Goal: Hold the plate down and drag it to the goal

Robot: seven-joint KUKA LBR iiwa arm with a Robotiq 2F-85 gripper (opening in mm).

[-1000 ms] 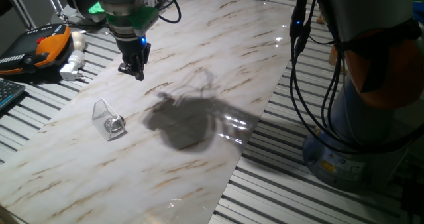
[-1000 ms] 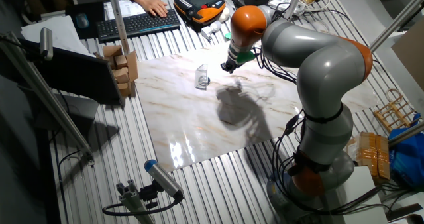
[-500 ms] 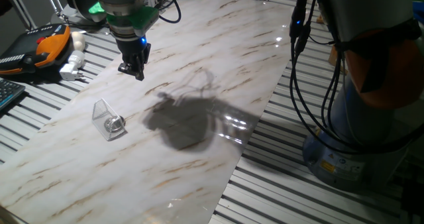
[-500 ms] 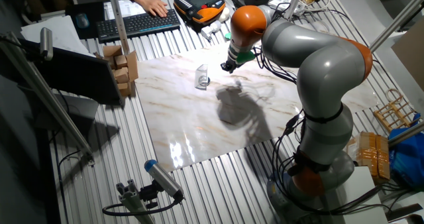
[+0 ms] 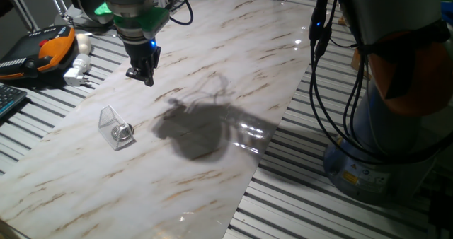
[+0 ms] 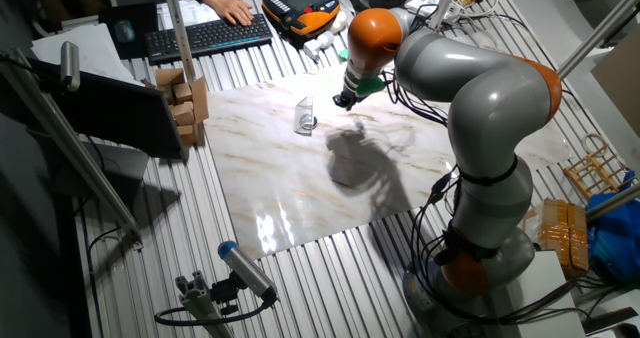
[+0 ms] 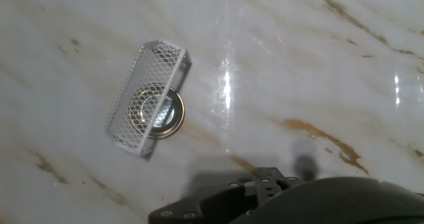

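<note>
Under the goal (image 7: 147, 97), lying diagonally, sits the plate (image 7: 161, 112); claw (image 5: 141, 74) closed, empty.

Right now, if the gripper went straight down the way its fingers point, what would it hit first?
Probably bare marble tabletop. The gripper hangs above it, off to one side of the goal and the plate, though depth is hard to judge.

Small shiny silver plate (image 7: 159, 111) flat on marble, partly under clear tent-shaped goal (image 7: 144, 95) with mesh-patterned face.
</note>
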